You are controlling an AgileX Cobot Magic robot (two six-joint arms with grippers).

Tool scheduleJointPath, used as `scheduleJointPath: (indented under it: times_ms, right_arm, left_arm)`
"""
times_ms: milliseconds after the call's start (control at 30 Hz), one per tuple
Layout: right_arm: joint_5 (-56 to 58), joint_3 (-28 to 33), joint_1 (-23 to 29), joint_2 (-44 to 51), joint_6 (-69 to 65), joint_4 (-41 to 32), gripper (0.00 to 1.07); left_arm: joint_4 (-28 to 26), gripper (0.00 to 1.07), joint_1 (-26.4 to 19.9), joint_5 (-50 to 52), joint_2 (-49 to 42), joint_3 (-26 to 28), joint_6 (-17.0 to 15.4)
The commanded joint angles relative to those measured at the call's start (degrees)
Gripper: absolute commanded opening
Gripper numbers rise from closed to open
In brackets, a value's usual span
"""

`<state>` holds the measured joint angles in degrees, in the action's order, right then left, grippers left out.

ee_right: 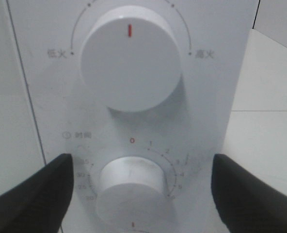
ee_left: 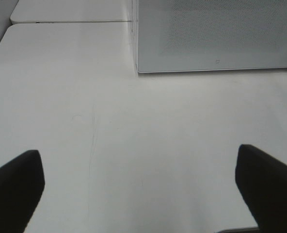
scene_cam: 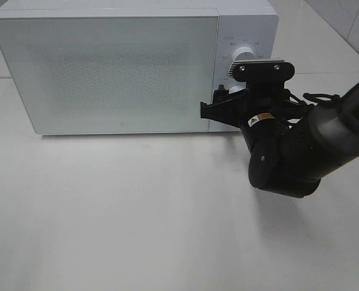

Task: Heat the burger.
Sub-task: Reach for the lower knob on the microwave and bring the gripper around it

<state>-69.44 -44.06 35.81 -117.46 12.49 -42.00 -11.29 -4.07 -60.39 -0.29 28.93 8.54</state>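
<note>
burger: out of sight | left hand (ee_left: 138, 162) wide | right hand (ee_right: 142, 165) wide astride lower knob (ee_right: 131, 189)

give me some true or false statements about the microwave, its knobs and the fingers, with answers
1. The microwave door is shut. True.
2. The right fingers stand either side of the lower knob. True.
3. They are clamped on it. False: a gap shows on both sides.
4. The left fingers are open and empty. True.
5. A burger sits before the microwave door. False: no burger shows in any view.
</note>
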Motion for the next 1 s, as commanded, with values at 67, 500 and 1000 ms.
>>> scheduleJointPath:
  times_ms: [67,500,1000]
  right_arm:
    - [0.9,-1.9,-0.9,-1.1,-1.1,1.7,0.76]
    - [1.0,-2.5,-1.7,-1.7,-1.1,2.1,0.63]
    - [-1.8,-2.5,-1.4,-1.7,-1.1,2.6,0.08]
  left_arm:
    - [-0.4,1.0,-0.1,0.7,-1.2,-0.2,-0.1]
    - [-0.4,1.0,-0.1,0.7,-1.2,-0.2,-0.1]
    - [-0.4,1.0,-0.1,0.7,-1.2,-0.2,-0.1]
